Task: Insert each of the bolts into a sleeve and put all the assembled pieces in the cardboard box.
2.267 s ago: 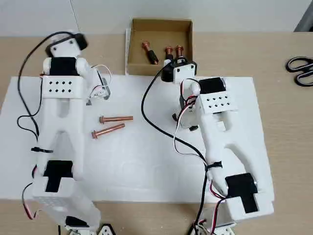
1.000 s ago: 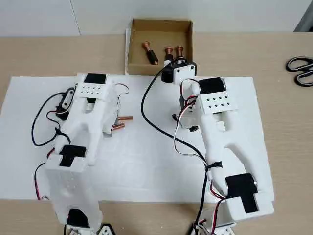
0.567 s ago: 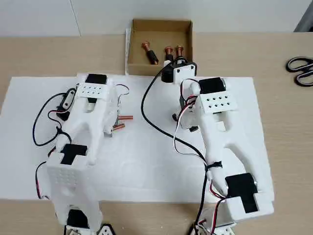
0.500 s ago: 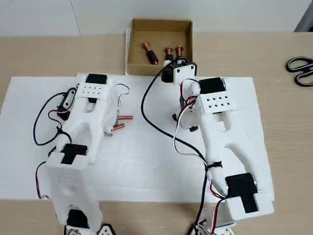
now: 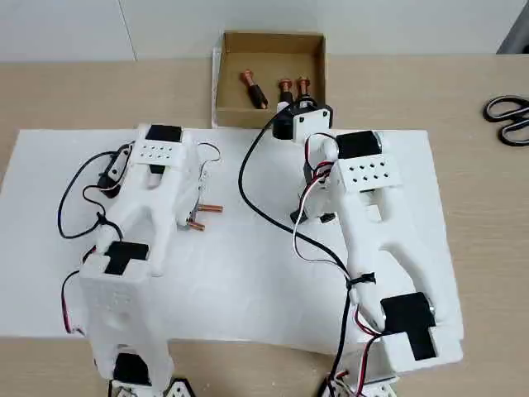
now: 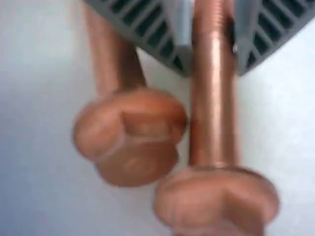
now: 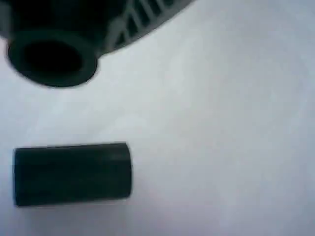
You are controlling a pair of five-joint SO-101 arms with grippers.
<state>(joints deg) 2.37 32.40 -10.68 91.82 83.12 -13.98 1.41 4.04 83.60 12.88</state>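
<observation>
Left fingers: clamped on one bolt; second bolt lay touching beside.
Right fingers: held one sleeve; another sleeve lay on the white surface.

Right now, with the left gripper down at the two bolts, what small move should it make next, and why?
Probably a short, straight lift. The left gripper looks closed on one bolt at its shank, and the second bolt lies close beside it, so rising straight up should clear it without dragging that neighbour. The right gripper appears to hold a sleeve ready.
</observation>
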